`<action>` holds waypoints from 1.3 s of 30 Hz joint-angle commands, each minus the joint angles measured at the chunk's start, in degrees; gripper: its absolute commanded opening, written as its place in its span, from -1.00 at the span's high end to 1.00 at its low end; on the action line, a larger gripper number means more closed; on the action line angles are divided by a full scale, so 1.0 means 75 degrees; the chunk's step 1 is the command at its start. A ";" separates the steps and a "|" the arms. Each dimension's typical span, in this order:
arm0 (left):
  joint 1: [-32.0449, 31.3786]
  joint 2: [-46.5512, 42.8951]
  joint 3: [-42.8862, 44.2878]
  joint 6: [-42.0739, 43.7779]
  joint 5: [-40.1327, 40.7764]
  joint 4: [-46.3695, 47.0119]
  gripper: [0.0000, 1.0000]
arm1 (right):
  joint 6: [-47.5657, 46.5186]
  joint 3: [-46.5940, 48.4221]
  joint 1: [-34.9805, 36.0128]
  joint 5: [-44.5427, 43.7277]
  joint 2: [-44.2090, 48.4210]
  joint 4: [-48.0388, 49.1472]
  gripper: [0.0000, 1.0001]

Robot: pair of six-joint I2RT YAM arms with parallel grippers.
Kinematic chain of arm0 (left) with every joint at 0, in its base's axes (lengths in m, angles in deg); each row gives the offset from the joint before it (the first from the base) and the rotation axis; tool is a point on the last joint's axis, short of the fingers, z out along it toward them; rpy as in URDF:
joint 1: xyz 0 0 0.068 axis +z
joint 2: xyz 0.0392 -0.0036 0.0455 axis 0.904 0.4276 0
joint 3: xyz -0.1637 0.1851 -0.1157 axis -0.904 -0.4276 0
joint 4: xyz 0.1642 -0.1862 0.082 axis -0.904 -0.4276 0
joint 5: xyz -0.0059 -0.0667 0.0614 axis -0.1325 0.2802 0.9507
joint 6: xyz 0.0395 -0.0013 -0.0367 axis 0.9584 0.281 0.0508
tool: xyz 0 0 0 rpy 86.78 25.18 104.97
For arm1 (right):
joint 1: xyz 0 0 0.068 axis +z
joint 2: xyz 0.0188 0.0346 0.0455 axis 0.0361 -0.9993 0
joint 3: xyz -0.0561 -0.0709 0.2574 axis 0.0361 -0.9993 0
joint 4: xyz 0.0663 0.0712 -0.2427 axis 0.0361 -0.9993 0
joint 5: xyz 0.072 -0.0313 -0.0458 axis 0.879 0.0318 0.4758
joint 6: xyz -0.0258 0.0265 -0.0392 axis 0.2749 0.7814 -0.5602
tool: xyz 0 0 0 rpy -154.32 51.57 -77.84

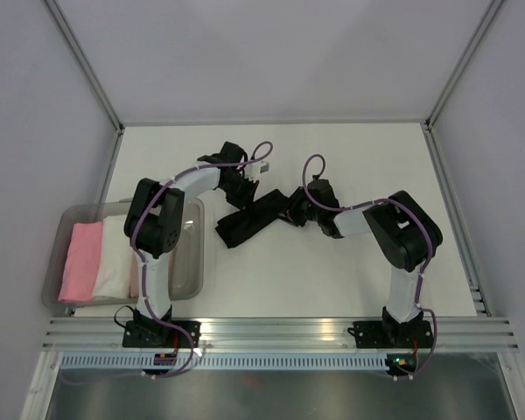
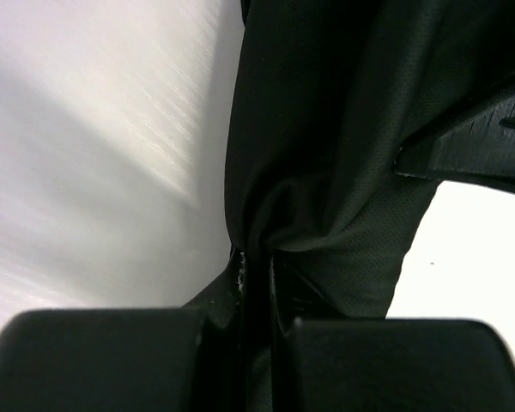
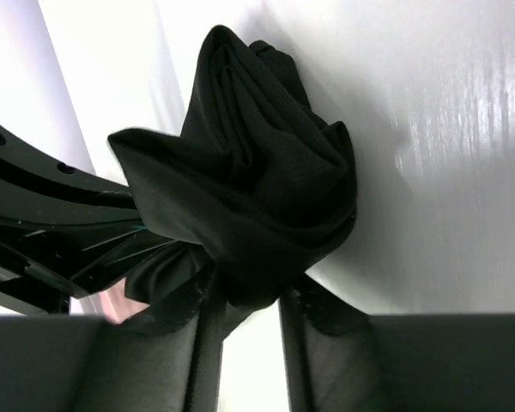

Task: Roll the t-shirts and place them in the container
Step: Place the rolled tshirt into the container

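One black t-shirt [image 1: 249, 220] lies in the middle of the tabletop [image 1: 359, 157], between the two arms, as a crumpled, slanting band of plain dark cloth. A fine mesh weave shows in the wrist views.

The left gripper [image 2: 256, 268] has its fingers [image 2: 223, 296] pressed together on a fold of the shirt, which rises from the pinch in a taut drape. The right gripper [image 3: 249, 300] has its fingers [image 3: 202, 335] standing apart on either side of the narrow lower end of a bunched, layered knot of the shirt. Whether they press it I cannot tell.

From above, both sets of fingertips are lost against the black fabric. A clear plastic bin [image 1: 192, 262] near the left edge holds a pink roll [image 1: 80, 261] and a white roll [image 1: 115, 258] side by side. The left arm [image 1: 157, 227] covers the bin's right part.
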State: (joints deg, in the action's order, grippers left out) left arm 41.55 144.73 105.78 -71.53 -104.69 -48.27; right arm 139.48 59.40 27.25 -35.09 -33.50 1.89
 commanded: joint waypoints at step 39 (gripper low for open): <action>-0.1849 -0.3786 -0.4465 0.6502 0.2430 0.4160 -0.99 | 0.5391 -0.1165 0.0579 -0.1285 0.1033 0.1287 0.99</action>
State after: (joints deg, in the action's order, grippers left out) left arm 27.91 115.47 70.13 -25.91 -89.68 -29.45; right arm 176.03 50.86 31.12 -42.39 -28.78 7.99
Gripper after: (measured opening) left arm 0.994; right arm 0.142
